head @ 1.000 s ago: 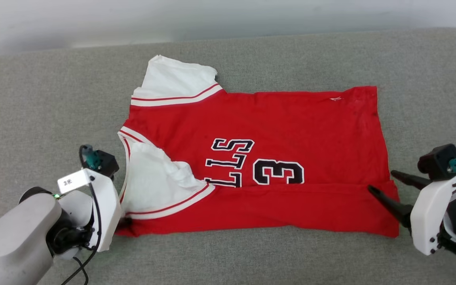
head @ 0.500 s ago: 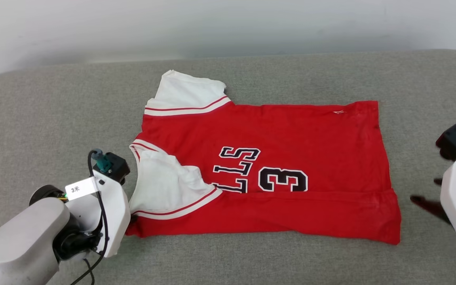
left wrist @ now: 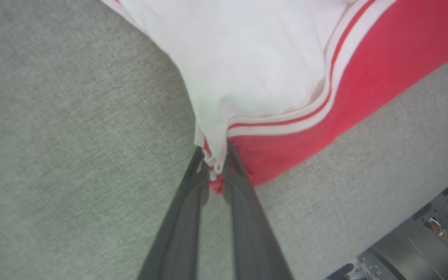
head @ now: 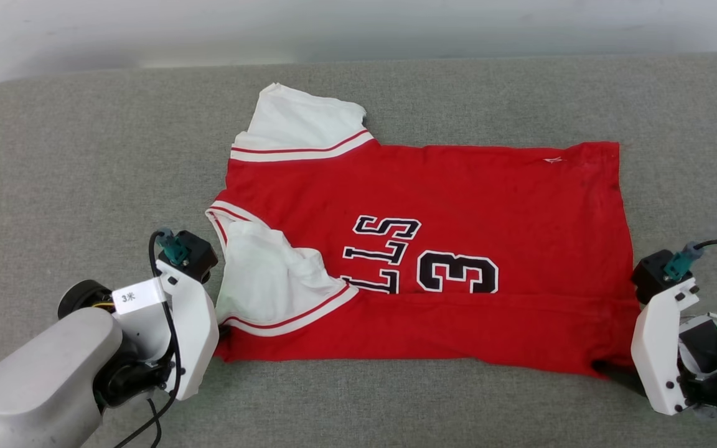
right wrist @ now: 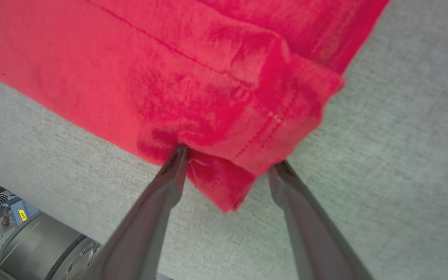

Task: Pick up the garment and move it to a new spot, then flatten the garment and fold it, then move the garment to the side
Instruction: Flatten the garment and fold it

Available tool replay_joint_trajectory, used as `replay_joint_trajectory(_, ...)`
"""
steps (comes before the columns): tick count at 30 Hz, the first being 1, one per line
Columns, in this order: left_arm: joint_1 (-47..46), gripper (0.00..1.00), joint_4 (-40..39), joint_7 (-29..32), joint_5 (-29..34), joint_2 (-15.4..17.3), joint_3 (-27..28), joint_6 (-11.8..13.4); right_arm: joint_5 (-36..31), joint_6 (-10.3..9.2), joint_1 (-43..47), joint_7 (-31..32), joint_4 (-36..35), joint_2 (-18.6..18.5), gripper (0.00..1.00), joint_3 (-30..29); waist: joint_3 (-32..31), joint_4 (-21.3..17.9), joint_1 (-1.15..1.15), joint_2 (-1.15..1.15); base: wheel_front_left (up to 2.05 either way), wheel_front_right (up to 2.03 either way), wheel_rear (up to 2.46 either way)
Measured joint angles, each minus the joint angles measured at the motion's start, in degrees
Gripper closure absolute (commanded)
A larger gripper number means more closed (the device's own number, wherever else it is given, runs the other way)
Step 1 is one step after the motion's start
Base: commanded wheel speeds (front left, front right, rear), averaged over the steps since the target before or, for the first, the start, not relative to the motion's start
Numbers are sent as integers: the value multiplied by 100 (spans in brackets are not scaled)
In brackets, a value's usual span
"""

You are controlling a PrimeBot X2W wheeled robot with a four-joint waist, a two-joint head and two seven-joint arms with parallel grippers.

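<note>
Left pincer (left wrist: pixel 213 155): at the near left, fingers pinched tight on the near-left corner of the garment (head: pixel 458 205), where the white sleeve meets the red edge.
Right pincer (right wrist: pixel 230 157): at the near right, fingers spread wide, straddling the doubled near-right hem corner without clamping it.
Garment: spread across the middle of the grey surface (head: pixel 84 155), collar to the left, hem to the right, near edge folded over, the "3" showing.
Far sleeve (head: pixel 302 118): white, sticking out at the far left.
</note>
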Motion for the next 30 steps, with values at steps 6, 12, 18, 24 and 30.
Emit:
replay_joint_trajectory(6,70,100,7,-75,-12,10,1,34,56,-4,-72,-494,232,29,100,274,13,-18,0,0,0,0,0)
replay_joint_trajectory(12,371,100,14,-305,-189,105,78,76,218,5,-226,-989,16,-111,100,575,-250,-100,0,0,0,0,0)
replay_joint_trajectory(18,803,100,-381,-375,-431,361,114,180,437,13,-146,-1213,-520,-795,100,687,-656,-147,0,0,0,0,0)
replay_joint_trajectory(24,1278,100,-936,-394,-616,591,87,402,656,14,287,-1306,-933,-1340,100,651,-904,-147,0,0,0,0,0)
replay_joint_trajectory(30,1692,100,-1115,-498,-712,642,-27,598,764,15,853,-1280,-1007,-1492,100,593,-879,-133,0,0,0,0,0)
